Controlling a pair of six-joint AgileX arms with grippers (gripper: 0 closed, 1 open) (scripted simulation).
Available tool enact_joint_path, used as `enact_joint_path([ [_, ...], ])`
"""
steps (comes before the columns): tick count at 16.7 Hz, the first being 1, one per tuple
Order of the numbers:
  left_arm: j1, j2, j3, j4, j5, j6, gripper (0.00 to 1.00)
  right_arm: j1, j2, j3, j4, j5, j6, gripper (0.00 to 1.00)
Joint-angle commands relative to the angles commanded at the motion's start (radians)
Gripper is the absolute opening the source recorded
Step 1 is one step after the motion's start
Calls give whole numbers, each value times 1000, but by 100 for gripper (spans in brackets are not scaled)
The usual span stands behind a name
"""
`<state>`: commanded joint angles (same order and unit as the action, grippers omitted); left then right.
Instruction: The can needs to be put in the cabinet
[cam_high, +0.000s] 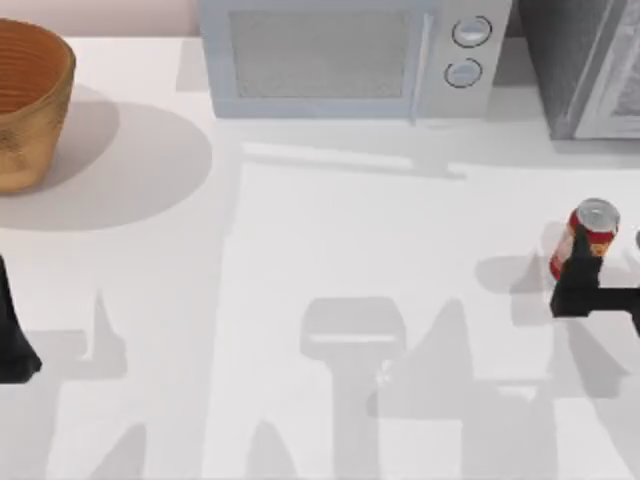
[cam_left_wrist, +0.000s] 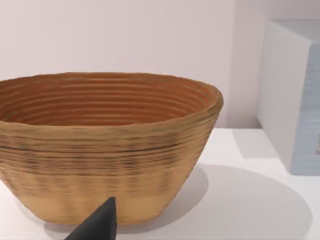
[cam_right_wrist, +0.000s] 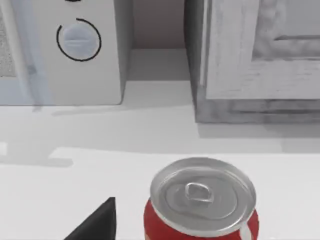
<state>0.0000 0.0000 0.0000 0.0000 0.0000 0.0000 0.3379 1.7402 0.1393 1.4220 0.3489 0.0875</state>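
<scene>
The small red cylindrical can with a silver top (cam_high: 583, 241) stood upright on the white desk (cam_high: 300, 260) near its right edge, well in front of the grey speckled cabinet (cam_high: 580, 65). The right gripper (cam_high: 590, 292) sat at the can's base; whether it gripped, I could not tell. The left gripper (cam_high: 15, 335) waited at the left edge, near a woven basket (cam_high: 30, 100).
</scene>
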Motion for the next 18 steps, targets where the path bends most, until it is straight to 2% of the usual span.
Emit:
enact_joint_path([
  [4,0,0,0,0,0,0,100,53,299,27,239,60,13,100],
  [7,0,0,0,0,0,0,100,75,419,40,338,86,17,100],
  [13,0,0,0,0,0,0,100,73,506,39,336,90,18,100],
  [18,0,0,0,0,0,0,100,68,478,86,349,81,18,100],
])
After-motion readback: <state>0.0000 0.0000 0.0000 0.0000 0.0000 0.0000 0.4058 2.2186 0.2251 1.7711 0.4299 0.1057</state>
